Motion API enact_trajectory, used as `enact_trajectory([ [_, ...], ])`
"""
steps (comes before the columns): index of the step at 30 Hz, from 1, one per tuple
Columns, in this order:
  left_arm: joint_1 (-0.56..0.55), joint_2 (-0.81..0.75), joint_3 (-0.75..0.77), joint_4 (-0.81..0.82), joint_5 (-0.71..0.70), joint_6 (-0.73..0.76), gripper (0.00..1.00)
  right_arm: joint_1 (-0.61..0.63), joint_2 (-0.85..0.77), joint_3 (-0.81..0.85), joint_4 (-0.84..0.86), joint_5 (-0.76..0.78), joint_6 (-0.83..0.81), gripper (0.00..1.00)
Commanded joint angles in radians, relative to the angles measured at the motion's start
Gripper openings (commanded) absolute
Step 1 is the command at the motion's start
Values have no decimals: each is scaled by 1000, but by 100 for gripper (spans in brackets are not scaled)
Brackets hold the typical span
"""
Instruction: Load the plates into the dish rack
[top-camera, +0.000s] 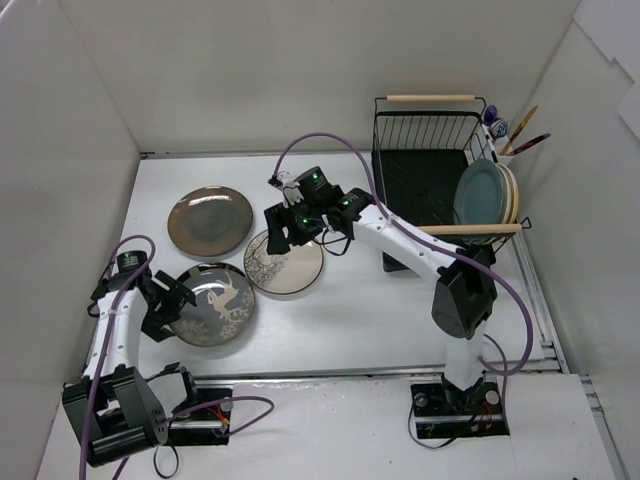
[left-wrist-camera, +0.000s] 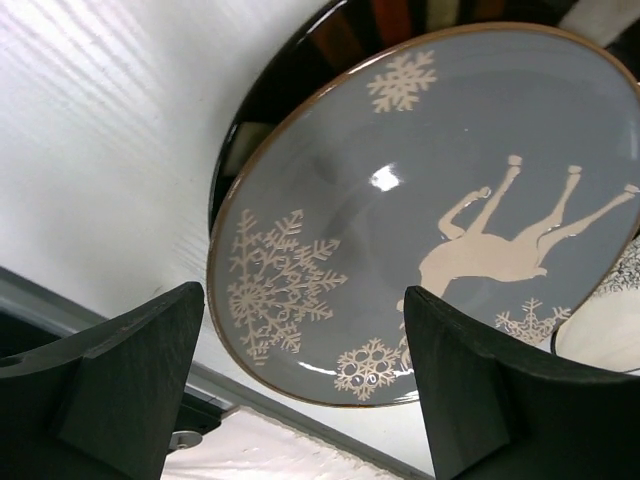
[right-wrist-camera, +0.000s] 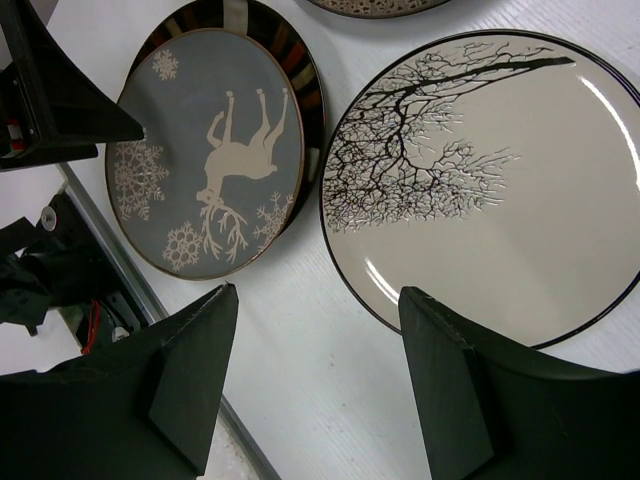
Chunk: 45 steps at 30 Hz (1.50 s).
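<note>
Both arms at plates on the bench, nothing held.
Left fingers spread wide at grey reindeer plate; right fingers wide above beige branch plate; teal plate upright in dish rack.

A flat white tabletop is enclosed by plain white panel walls on the left, back and right. Near the far right corner, a light wooden-handled utensil and a dark purple-handled utensil stand side by side, leaning right.

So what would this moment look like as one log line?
left gripper open by grey reindeer plate | right gripper open by branch plate | dish rack holds teal plate, cream plate
</note>
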Motion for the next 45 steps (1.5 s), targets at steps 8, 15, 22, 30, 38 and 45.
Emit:
enact_trajectory([
  [8, 20, 94, -31, 49, 37, -37, 76, -6, -15, -9, 99, -33, 9, 63],
  [15, 29, 126, -102, 200, 180, -71, 73, -24, -28, -31, 106, -39, 15, 63],
  [22, 29, 169, -80, 307, 249, -121, 71, -46, -25, -25, 103, -45, 25, 63],
  [30, -21, 292, -5, 399, 286, -176, 70, -54, -35, -23, 103, -20, 22, 63],
  [38, -55, 389, 87, 454, 289, -181, 70, -77, -35, -25, 102, -5, 29, 63],
  [45, -88, 494, 162, 482, 343, -141, 70, -86, -27, -17, 100, -2, 39, 63],
])
